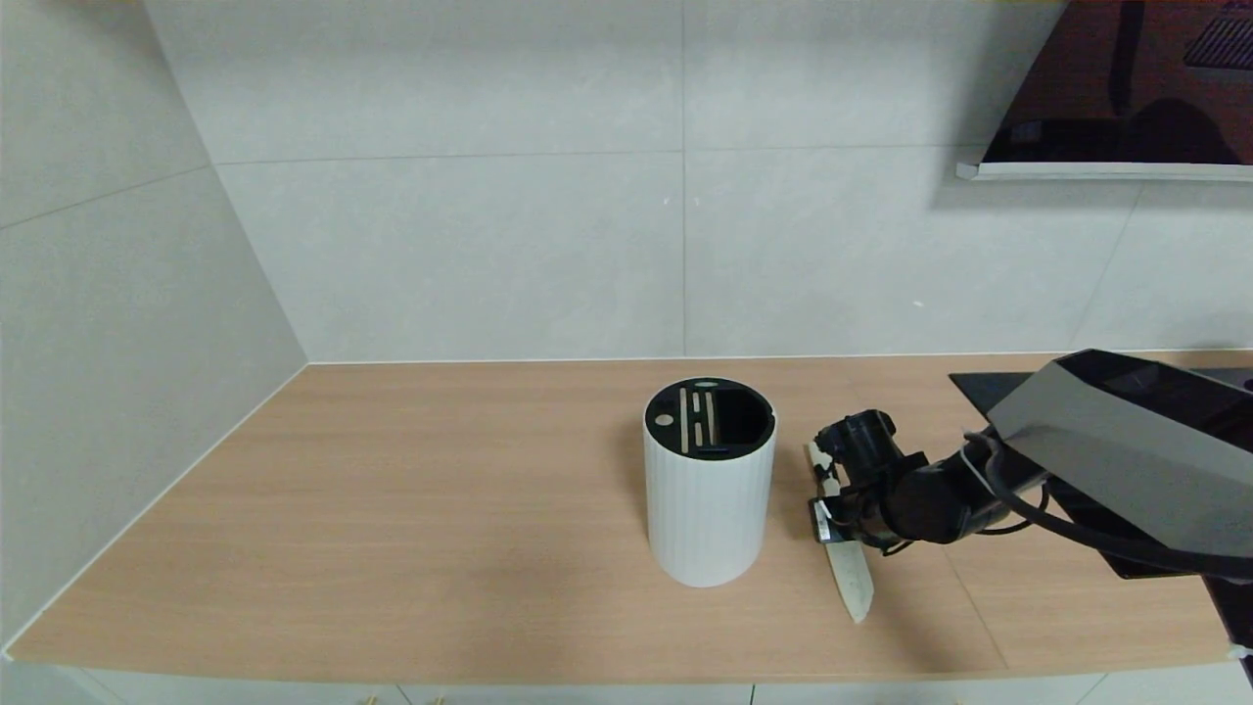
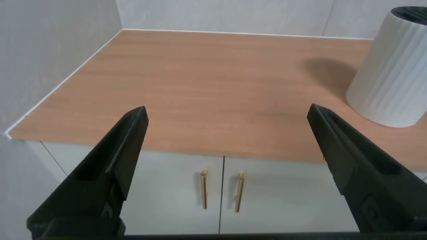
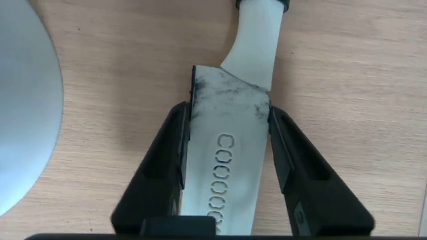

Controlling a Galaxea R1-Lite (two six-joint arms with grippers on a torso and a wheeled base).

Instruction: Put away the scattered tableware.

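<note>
A white knife (image 1: pixel 850 578) with a pale handle lies flat on the wooden counter (image 1: pixel 392 509), just right of a white ribbed holder (image 1: pixel 710 490) that has a black slotted top. My right gripper (image 1: pixel 832 524) is down over the knife. In the right wrist view its fingers (image 3: pixel 170 153) press against both edges of the blade (image 3: pixel 230 160), close to the handle, so the right gripper (image 3: pixel 227 113) is shut on the knife. The holder's wall (image 3: pixel 20 100) is right beside it. My left gripper (image 2: pixel 227 110) hangs open and holds nothing, off the counter's front edge, with the holder (image 2: pixel 393 73) farther off.
A black cooktop (image 1: pixel 989 387) sits on the counter at the far right, under a dark range hood (image 1: pixel 1126 88). Tiled walls close the back and the left side. Cabinet doors with gold handles (image 2: pixel 203 190) are below the counter's front edge. Bare wood spreads left of the holder.
</note>
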